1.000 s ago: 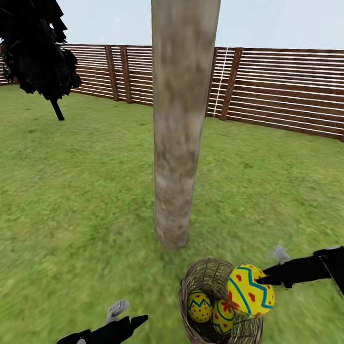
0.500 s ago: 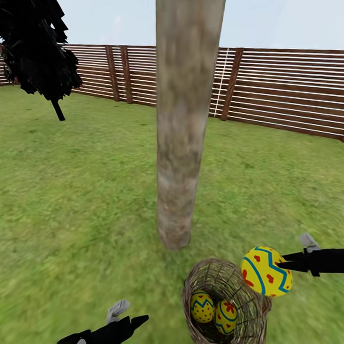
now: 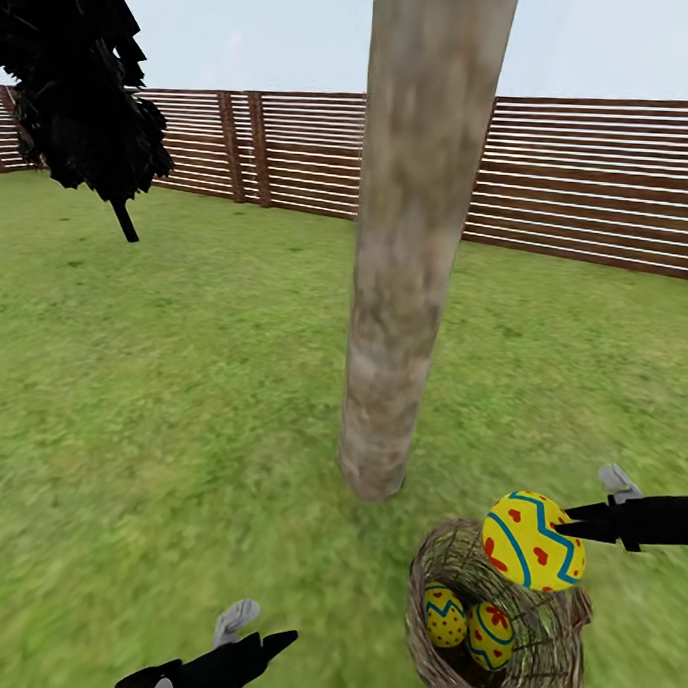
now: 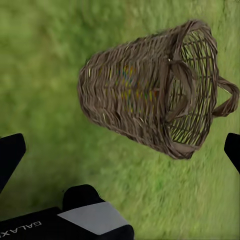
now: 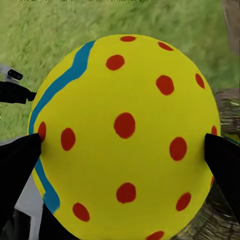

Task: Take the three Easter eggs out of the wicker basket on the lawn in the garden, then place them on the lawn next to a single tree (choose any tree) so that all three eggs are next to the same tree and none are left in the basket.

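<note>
Nearest, low in the head view, the left gripper (image 3: 256, 635) hanging just above the grass, fingers spread apart with nothing between them; same spread seen in the left wrist view (image 4: 120, 150), black fingertips at either edge and the basket (image 4: 150, 90) beyond them on the grass. A little further, at the right, the basket (image 3: 441, 654) standing on the lawn (image 3: 162, 396), two eggs inside it side by side: one with a blue zigzag (image 3: 444, 615), one with red marks (image 3: 491, 636). Above the basket's far rim, the third egg (image 3: 533, 540) lifted clear of the basket, pinched at its right side by the right gripper (image 3: 566, 524). In the right wrist view, that egg (image 5: 125, 135) yellow with red dots and a blue band, black fingers (image 5: 20, 165) pressed against both flanks. Just beyond the basket, the pale trunk of the tree (image 3: 413, 247) rising from the grass, foot near the basket's far side. Further back, a dark tree (image 3: 80, 82) at the left, then the slatted wooden fence (image 3: 591, 180) along the lawn's far edge.
</note>
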Controlling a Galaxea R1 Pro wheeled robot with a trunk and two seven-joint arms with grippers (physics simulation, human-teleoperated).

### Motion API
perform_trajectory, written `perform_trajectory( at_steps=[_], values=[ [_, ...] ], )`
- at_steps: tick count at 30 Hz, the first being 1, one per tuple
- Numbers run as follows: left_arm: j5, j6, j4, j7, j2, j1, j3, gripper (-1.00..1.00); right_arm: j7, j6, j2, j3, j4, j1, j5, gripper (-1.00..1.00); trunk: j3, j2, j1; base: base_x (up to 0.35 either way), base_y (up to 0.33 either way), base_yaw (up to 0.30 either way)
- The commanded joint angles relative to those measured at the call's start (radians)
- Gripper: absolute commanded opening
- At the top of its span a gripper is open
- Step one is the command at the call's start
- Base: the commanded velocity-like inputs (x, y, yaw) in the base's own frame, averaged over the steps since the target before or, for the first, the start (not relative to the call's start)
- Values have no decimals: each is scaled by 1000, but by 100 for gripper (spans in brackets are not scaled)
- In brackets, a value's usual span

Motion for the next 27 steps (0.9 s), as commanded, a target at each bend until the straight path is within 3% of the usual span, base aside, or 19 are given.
perform_trajectory(
  at_steps=[1, 8, 12, 16, 21, 27],
  values=[
    [8, 7, 0, 1, 0, 0, 0, 100, 3, 11, -1, 0, -13, -1, -3, -100, -1, 0, 0, 0, 304, 0],
    [7, 7, 0, 1, 0, 0, -1, 100, 3, 9, -4, -2, -84, -1, 1, -100, -1, 0, 0, 0, 304, 0],
    [7, 7, 0, 1, 0, 0, -1, 100, 3, 9, -42, -15, -91, -1, -2, -100, -1, 0, 0, 0, 301, 0],
    [7, 7, 0, 2, 0, 0, -1, 100, 3, 9, -62, -66, -102, -1, 0, -100, -1, 0, 0, 0, 277, 0],
    [7, 6, 0, 4, 0, 0, -3, 100, 3, 9, -67, -74, -113, -1, 0, -100, -1, 0, 0, 0, 271, 0],
    [7, 6, 0, 5, 0, 0, -4, 100, 3, 9, -108, -77, -115, -1, -26, -100, -1, 0, 0, 0, 270, 0]
  ],
)
